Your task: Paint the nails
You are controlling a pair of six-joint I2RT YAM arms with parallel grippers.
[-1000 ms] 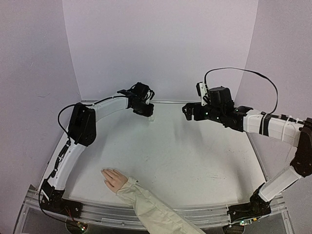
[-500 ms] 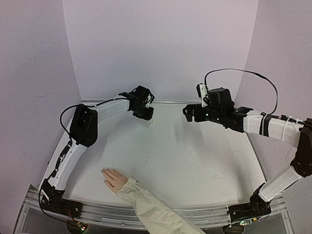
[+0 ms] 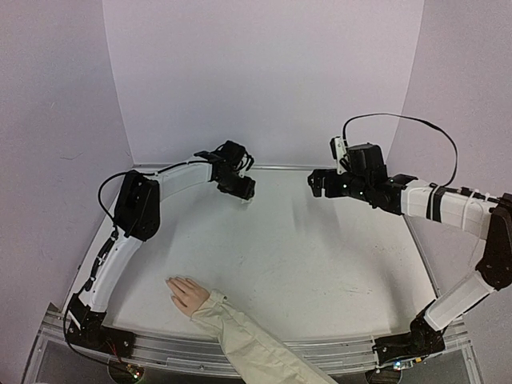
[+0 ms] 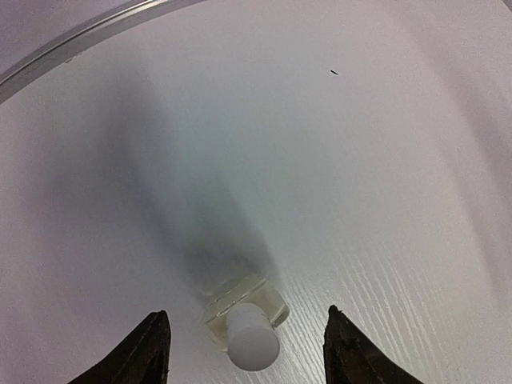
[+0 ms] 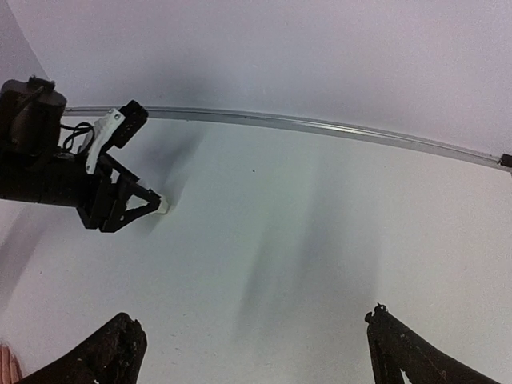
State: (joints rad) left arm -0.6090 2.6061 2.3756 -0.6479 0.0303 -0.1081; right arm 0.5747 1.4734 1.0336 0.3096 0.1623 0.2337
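At left tool (image 4: 244, 318), parted, wrist view reveals bottle (image 4: 254, 346) ungripped, overhead unclear; right tool (image 5: 252, 318) agape, empty.

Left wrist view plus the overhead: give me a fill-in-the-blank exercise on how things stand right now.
The small bottle standing between the fingers of the left gripper, touched by neither, has a ___ cap.
The right gripper holds ___.
The mannequin hand lies nearest the base of the ___ arm.
Missing words: white; nothing; left.
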